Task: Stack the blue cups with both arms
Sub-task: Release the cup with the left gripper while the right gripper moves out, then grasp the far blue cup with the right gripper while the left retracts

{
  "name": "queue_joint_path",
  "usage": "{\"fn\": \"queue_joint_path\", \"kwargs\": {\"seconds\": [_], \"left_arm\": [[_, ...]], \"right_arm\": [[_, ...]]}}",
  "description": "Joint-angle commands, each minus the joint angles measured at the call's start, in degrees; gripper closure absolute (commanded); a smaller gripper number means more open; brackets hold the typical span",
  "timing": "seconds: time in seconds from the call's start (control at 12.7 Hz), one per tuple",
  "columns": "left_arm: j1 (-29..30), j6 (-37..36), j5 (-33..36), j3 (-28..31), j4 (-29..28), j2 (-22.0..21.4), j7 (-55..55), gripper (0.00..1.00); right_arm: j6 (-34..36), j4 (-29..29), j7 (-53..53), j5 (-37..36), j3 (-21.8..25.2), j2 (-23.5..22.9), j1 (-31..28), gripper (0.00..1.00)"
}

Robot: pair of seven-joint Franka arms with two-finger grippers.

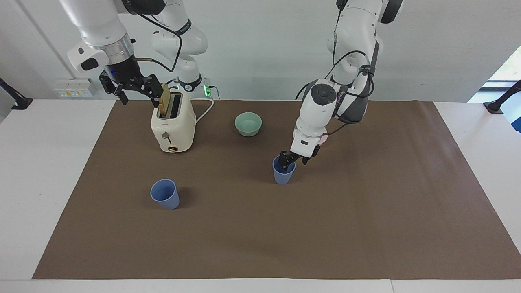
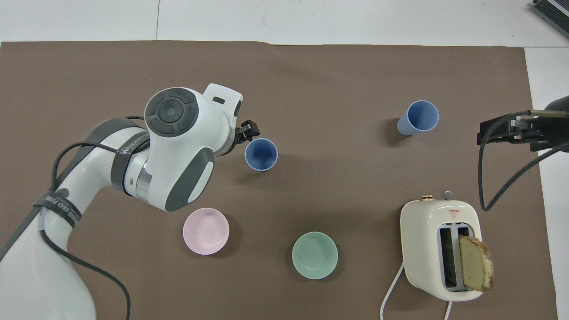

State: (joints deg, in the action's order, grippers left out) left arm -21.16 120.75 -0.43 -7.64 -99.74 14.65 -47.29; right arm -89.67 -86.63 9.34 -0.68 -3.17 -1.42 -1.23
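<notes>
**Blue cups apart, both upright on the mat**

Near the middle of the brown mat, one blue cup is seen standing upright. The left hand is positioned just above its rim, fingers spread, with nothing gripped. The second blue cup is found well apart, toward the right arm's end of the desk and farther from the robots. A pink bowl and a green bowl are noted nearer the robots. The right hand is held raised beside the toaster, fingers spread, empty; bread is seated in one slot.
</notes>
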Motion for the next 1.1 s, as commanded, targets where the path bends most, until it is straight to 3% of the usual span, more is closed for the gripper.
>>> {"fn": "queue_joint_path", "kwargs": {"seconds": [0.0, 0.47, 0.79, 1.02], "left_arm": [[5.41, -6.12, 1.13, -0.36, -0.81, -5.75, 9.01, 0.00], [13.06, -18.16, 1.04, -0.27, -0.81, -13.85, 33.10, 0.00], [16.67, -23.18, 0.96, 0.00, 0.50, -18.51, 39.81, 0.00], [19.39, -28.63, 0.69, 0.08, 5.33, -18.70, 44.64, 0.00]], "right_arm": [[-3.82, 2.78, -3.27, -1.17, -0.69, -3.66, -1.06, 0.00], [-11.92, 4.98, -3.63, -1.25, -0.61, -12.71, -1.05, 0.00], [-19.30, 3.23, -3.54, -1.16, -0.61, -17.02, -1.06, 0.00], [-24.13, 1.22, -3.63, -1.16, -0.61, -20.81, -1.41, 0.00]]}}
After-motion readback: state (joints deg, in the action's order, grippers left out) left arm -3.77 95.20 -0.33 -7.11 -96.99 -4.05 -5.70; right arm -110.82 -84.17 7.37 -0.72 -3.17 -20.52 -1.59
